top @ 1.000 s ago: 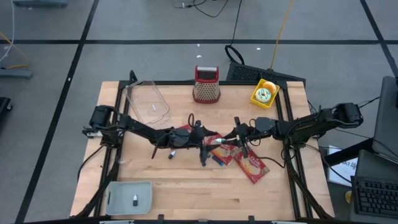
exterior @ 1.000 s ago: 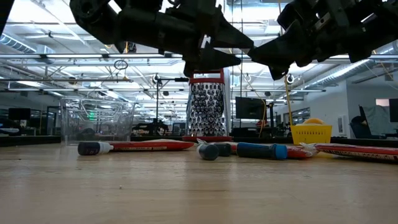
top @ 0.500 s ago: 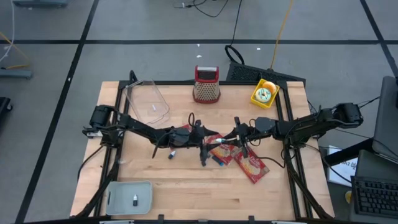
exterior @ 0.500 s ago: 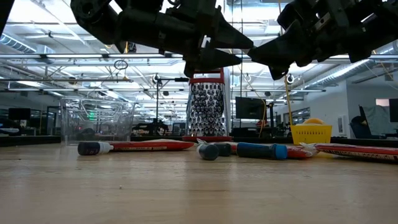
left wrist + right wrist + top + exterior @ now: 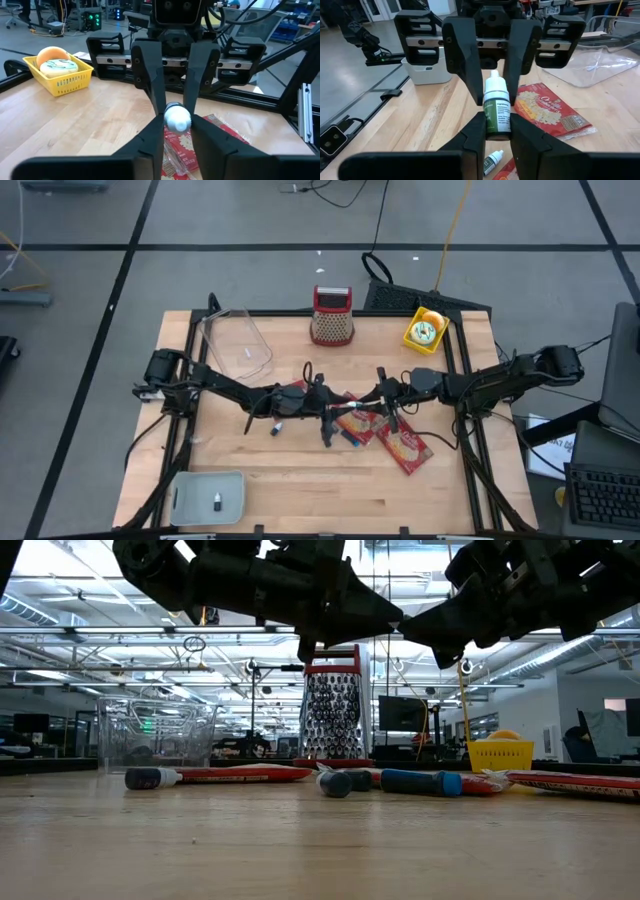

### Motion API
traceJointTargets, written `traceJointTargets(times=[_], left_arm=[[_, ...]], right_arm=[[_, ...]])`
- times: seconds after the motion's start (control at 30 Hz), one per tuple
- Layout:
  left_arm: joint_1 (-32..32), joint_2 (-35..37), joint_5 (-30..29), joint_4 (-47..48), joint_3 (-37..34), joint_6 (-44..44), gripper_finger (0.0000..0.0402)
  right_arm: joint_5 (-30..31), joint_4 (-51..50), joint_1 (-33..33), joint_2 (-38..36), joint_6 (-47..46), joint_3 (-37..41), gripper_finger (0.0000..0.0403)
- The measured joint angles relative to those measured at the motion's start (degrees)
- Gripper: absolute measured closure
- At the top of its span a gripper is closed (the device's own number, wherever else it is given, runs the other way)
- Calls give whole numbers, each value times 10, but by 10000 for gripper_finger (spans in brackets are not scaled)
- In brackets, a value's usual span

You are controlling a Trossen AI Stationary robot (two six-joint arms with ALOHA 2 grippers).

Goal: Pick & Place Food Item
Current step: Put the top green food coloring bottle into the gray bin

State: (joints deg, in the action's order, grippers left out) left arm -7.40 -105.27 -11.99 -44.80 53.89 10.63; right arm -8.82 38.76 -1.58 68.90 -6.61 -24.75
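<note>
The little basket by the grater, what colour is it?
Yellow; the basket shows best in the left wrist view.

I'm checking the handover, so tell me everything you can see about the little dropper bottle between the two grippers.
The dropper bottle is small, with a white cap and neck, a white shoulder and a green label printed in white text; it looks like plastic. It is held level above the table's middle, off the wood. The right gripper grips its labelled body, while the left gripper has its fingers on the cap end, seen as a rounded white tip. Below it lie red snack packets.
</note>
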Motion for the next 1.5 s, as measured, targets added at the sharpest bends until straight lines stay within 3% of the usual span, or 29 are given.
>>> traceJointTargets(times=[0.27, 0.53, 0.93, 1.07, 1.2, 1.3, 1.5], left_arm=[[0, 0, -1, 1, 0, -11, 353], [0, 53, -7, 44, 0, -22, 348], [-63, 204, 2, 311, 0, 25, 375], [-117, 237, -37, 368, 0, 48, 398], [-153, 239, -113, 383, 0, 65, 390], [-165, 239, -124, 390, 0, 65, 388], [-153, 235, -148, 404, 0, 85, 387]], right_arm=[[-1, -5, 0, 0, -1, 0, 343], [-5, -14, 0, -1, -2, -2, 310], [-5, -26, 0, 0, -2, 0, 296], [-4, -28, 0, 0, 2, 0, 298], [-3, -32, 0, 0, 2, 0, 296], [0, -31, 0, 13, 2, 0, 295], [112, -16, 0, 61, 3, 0, 294]])
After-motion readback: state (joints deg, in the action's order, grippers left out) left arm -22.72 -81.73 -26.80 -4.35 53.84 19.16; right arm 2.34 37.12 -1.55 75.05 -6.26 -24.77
